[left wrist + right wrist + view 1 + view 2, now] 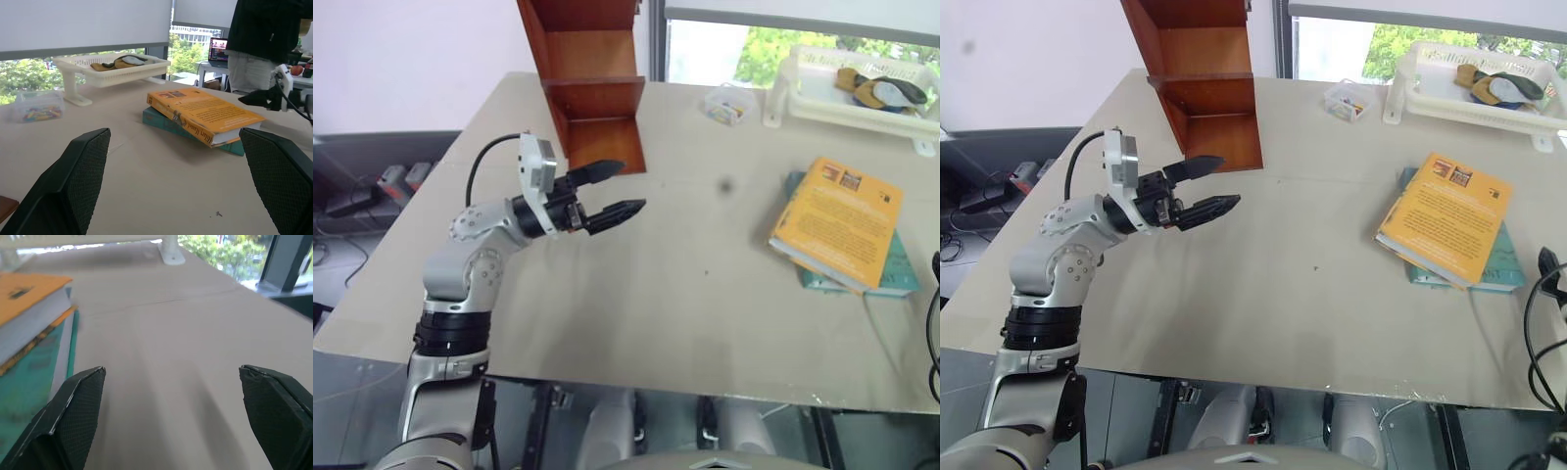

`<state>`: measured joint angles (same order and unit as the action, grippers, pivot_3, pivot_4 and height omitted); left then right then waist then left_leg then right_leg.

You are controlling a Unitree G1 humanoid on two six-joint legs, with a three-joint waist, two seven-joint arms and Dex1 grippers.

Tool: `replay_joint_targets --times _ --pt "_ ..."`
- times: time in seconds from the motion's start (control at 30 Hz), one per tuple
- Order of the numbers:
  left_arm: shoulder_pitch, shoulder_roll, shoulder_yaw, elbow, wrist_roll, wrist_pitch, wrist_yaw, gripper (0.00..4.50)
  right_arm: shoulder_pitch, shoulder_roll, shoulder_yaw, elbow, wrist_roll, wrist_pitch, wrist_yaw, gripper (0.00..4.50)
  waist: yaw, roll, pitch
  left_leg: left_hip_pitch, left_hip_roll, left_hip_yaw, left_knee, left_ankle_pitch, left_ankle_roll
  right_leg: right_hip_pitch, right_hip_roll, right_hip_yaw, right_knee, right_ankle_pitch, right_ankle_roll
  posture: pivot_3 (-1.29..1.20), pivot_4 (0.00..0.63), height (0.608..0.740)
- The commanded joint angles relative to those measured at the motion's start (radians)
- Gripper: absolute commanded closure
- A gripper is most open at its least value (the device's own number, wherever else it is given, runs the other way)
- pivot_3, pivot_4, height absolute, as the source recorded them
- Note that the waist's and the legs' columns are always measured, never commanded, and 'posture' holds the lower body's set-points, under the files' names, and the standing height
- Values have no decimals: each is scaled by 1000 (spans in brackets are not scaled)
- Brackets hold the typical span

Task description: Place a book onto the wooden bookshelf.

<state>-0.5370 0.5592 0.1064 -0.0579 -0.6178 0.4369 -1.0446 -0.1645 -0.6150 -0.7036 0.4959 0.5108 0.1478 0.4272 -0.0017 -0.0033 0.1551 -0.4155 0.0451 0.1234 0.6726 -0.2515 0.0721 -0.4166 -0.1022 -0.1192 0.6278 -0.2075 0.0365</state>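
The book [842, 220], thick and orange-yellow, lies on a thinner teal book [903, 276] at the right of the table. The wooden bookshelf [592, 88] stands at the table's far left, its open compartments facing the table. My left gripper [632, 184] hovers just in front of the shelf's lowest compartment, open and empty, pointing toward the book. In the left wrist view the book [203, 113] lies ahead between the fingers. My right gripper [172, 369] is open and empty over bare table beside the book [24, 303], and its black fingertips [257, 98] reach in just beside the book.
A white plastic tray [803, 98] with shoes in it stands at the back right. A small clear box [729, 103] of coloured bits sits between it and the shelf. A person [264, 34] stands beyond the table, near a laptop [220, 49].
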Motion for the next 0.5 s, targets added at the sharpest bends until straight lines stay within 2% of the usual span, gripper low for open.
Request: replay_joint_targets --times 0.03,0.17,0.5 --pt "-10 6 12 -22 -3 -12 3 15 -92 2 -45 44 123 143 -1 0 -2 0 0 0 0 0 0 0 0 0 0 0 0 0 0 0 150 712" --pt "2 10 20 -34 -4 -11 9 15 -165 4 -46 85 219 309 39 0 -2 0 0 0 0 1 0 0 0 0 0 1 0 2 -3 0 150 712" --pt "12 11 25 -47 -3 -18 27 15 -254 -15 -12 186 302 540 170 0 -13 0 0 1 1 2 0 0 0 0 1 1 0 2 -2 0 150 712"
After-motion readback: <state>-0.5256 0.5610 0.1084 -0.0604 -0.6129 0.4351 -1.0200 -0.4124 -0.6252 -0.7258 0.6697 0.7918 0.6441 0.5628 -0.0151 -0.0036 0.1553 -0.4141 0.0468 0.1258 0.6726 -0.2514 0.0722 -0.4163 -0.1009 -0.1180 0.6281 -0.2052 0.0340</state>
